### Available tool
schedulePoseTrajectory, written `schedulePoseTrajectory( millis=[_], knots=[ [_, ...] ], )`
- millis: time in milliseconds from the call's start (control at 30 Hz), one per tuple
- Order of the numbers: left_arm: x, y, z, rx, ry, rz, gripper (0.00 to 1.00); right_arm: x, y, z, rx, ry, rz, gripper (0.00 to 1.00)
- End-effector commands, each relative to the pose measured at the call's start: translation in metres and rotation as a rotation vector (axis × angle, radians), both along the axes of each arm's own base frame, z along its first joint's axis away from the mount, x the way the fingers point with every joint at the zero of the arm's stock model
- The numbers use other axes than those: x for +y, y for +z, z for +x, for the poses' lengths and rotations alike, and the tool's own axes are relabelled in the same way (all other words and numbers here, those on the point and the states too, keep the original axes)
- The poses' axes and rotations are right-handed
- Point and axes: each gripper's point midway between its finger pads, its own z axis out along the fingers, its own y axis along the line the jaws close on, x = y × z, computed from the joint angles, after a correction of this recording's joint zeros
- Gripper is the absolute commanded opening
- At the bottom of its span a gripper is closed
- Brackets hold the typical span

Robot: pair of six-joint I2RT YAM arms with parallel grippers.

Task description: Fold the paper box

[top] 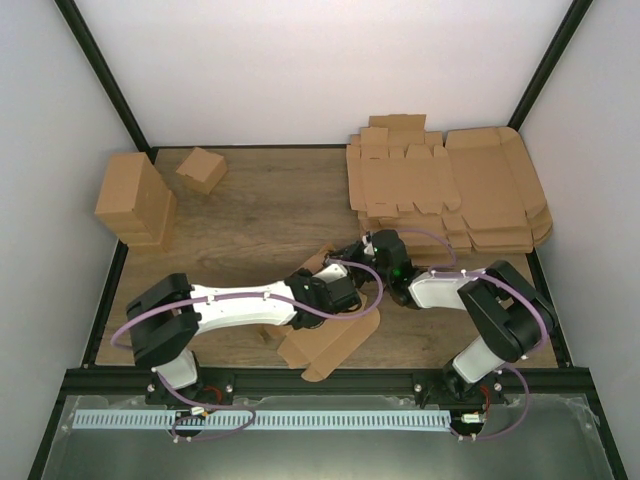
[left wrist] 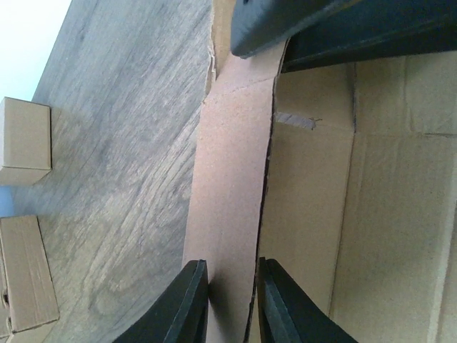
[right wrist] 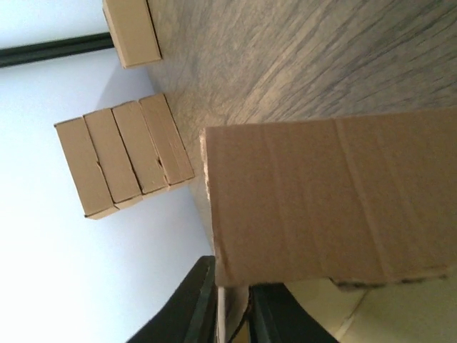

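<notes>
The paper box point(top: 330, 345) is a partly folded brown die-cut sheet lying under both arms near the table's front centre, with one flap lifted at its far end point(top: 322, 258). My left gripper point(top: 345, 283) sits over the sheet. In the left wrist view its jaws point(left wrist: 232, 300) stand close together around a narrow raised flap point(left wrist: 228, 179). My right gripper point(top: 375, 245) meets it from the right. In the right wrist view it point(right wrist: 239, 311) pinches the edge of a raised panel point(right wrist: 328, 200). The right gripper's dark fingers point(left wrist: 285, 25) show at the top of the left wrist view.
A stack of large flat brown sheets point(top: 450, 190) lies at the back right. A tall cardboard block point(top: 135, 200) stands at the left edge, also seen in the right wrist view point(right wrist: 121, 153). A small folded carton point(top: 202, 168) sits to the right of it.
</notes>
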Motion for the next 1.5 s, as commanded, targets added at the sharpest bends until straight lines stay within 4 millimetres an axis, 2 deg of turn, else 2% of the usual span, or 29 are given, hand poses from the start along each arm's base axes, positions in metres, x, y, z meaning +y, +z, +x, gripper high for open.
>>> schedulePoseTrajectory(
  millis=[0,67,133,233,333,433,533,633,767,1067,1467],
  knots=[
    [-0.008,0.002,-0.003,0.02,-0.003,-0.006,0.22,0.004,0.012,0.004,-0.017,-0.006,0.014,0.09],
    [-0.012,-0.003,-0.011,0.089,-0.02,-0.011,0.31,0.002,0.01,0.002,-0.018,-0.01,0.009,0.04],
    [-0.021,-0.007,-0.023,0.193,-0.05,-0.034,0.45,0.0,0.011,0.001,-0.037,-0.005,0.007,0.03],
    [-0.033,-0.001,-0.042,0.313,-0.086,-0.121,0.64,0.0,0.012,-0.001,-0.062,0.006,0.011,0.01],
    [-0.04,0.024,-0.05,0.367,-0.103,-0.272,0.81,0.0,0.01,-0.006,-0.072,0.027,0.015,0.01],
    [-0.038,0.05,-0.045,0.417,-0.095,-0.441,0.94,-0.002,0.008,-0.011,-0.085,0.039,0.018,0.01],
    [-0.029,0.067,-0.035,0.451,-0.086,-0.573,0.96,-0.005,0.007,-0.016,-0.115,0.049,0.014,0.01],
    [-0.018,0.072,-0.026,0.475,-0.085,-0.63,0.96,-0.008,0.008,-0.02,-0.14,0.06,0.002,0.01],
    [-0.01,0.067,-0.021,0.509,-0.089,-0.659,1.0,-0.01,0.01,-0.024,-0.164,0.071,-0.002,0.01],
    [0.002,0.065,-0.013,0.554,-0.1,-0.744,1.0,-0.012,0.015,-0.03,-0.219,0.094,-0.001,0.01],
    [0.006,0.064,-0.01,0.609,-0.144,-0.81,1.0,-0.01,0.024,-0.031,-0.273,0.117,0.008,0.01]
  ],
)
